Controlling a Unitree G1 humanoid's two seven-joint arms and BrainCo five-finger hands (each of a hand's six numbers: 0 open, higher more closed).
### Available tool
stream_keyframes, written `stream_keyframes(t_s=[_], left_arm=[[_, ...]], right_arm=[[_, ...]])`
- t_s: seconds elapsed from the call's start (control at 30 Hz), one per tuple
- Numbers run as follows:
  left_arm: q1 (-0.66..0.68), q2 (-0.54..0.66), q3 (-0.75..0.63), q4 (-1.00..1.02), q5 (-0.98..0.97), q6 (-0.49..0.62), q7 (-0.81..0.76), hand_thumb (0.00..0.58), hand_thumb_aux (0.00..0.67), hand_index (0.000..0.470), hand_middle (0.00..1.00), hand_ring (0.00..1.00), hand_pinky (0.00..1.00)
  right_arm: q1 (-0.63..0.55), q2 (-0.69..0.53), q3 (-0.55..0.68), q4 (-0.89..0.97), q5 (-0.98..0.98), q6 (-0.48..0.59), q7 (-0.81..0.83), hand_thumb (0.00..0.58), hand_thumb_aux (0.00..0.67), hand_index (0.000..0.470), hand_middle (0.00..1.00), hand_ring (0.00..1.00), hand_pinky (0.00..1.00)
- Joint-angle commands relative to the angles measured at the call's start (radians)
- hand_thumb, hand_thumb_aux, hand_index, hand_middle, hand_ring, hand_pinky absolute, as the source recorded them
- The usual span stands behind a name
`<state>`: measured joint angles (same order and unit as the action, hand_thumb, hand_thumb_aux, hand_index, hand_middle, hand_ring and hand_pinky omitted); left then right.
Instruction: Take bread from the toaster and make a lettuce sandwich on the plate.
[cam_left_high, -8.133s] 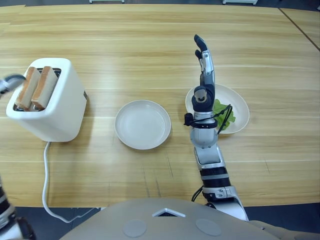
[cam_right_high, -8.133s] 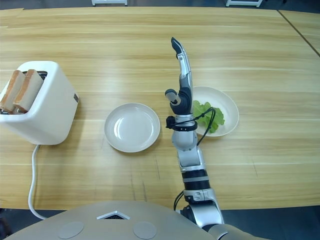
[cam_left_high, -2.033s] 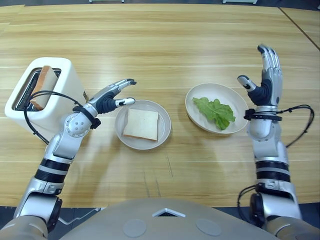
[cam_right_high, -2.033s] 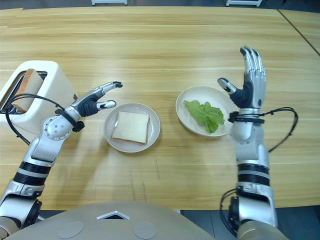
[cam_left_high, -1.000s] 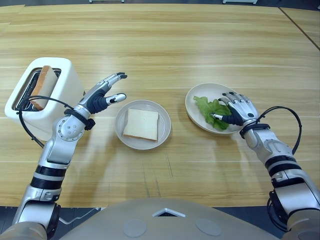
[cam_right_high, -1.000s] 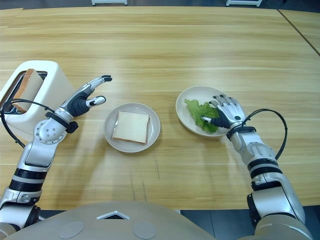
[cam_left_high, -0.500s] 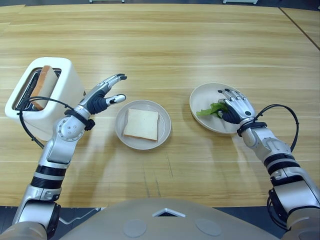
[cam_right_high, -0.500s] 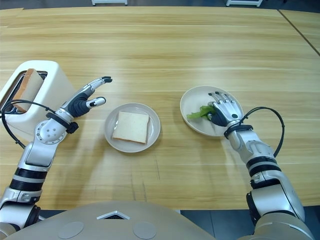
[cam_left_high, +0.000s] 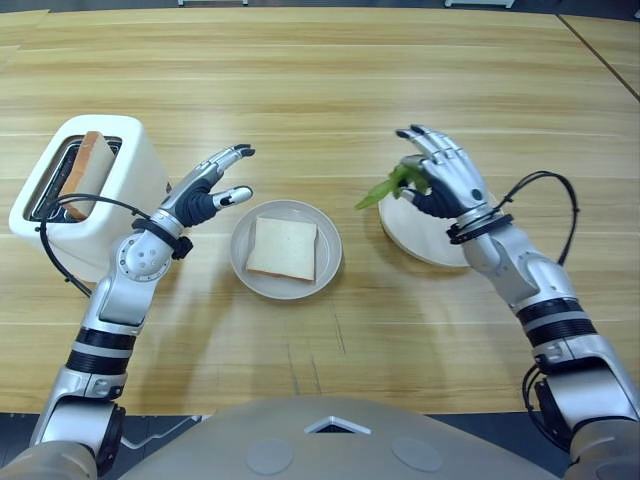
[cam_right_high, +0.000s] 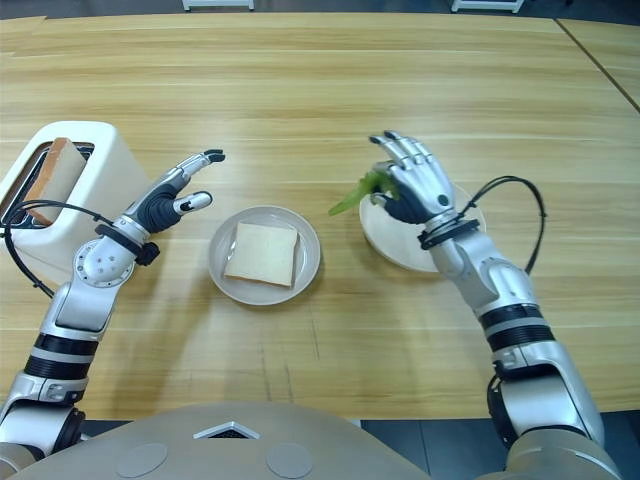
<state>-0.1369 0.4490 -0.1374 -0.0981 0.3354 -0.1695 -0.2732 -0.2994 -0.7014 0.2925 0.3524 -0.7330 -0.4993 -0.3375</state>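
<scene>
Green lettuce (cam_left_high: 384, 189) is pinched in the right hand (cam_left_high: 441, 181), whose fingers are curled around one end of it. The leaf is long and thin here. It runs sideways and a bit downward, and its loose tip points to the robot's left, toward the plate (cam_left_high: 326, 275) with the bread. It is up in the air, over the left edge of a second dish (cam_left_high: 410, 236) (a smooth, round, cream one). I count one leaf.

One slice of bread (cam_left_high: 284, 248) lies flat in the middle of the plate. It is square, pale and soft looking, with a thin tan crust. The plate is round, shallow and cream, just like the other dish, so that makes two dishes.

Another slice (cam_left_high: 84, 172) stands up in the right slot of the toaster (cam_left_high: 125, 200), with its brown edge poking out. That makes two slices in all. The toaster is one white, boxy thing with round corners and two slots on top.

Between the toaster and the plate the left hand (cam_left_high: 206, 192) is up off the table, its fingers spread wide and holding nothing.

All of it is on a wooden table (cam_left_high: 320, 80) made of long, light boards.
</scene>
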Motion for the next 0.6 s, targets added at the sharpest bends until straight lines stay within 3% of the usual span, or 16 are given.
stream_keyframes(t_s=[0.03,0.27,0.4,0.6], left_arm=[[-0.007,-0.003,0.005,-0.006,-0.002,0.001,0.0,0.0,0.0,0.0,0.0,0.0,0.0],[-0.061,-0.071,0.178,-0.077,-0.094,-0.013,0.153,0.0,0.0,0.0,0.0,0.0,0.0],[-0.056,-0.076,0.178,-0.09,-0.11,-0.013,0.149,0.0,0.0,0.0,0.0,0.0,0.0],[-0.049,-0.091,0.177,-0.091,-0.115,-0.021,0.155,0.0,0.0,0.0,0.0,0.0,0.0]], right_arm=[[-0.061,0.089,0.069,-0.028,-0.019,-0.033,0.059,0.58,0.67,0.47,0.0,0.0,0.0],[-0.125,0.199,0.192,-0.029,-0.114,-0.09,0.11,0.58,0.67,0.47,0.0,0.0,0.0],[-0.16,0.241,0.263,0.005,-0.181,-0.1,0.15,0.58,0.67,0.47,0.0,0.0,0.0],[-0.224,0.314,0.262,0.042,-0.257,-0.076,-0.03,0.58,0.67,0.47,0.0,0.0,0.0]])
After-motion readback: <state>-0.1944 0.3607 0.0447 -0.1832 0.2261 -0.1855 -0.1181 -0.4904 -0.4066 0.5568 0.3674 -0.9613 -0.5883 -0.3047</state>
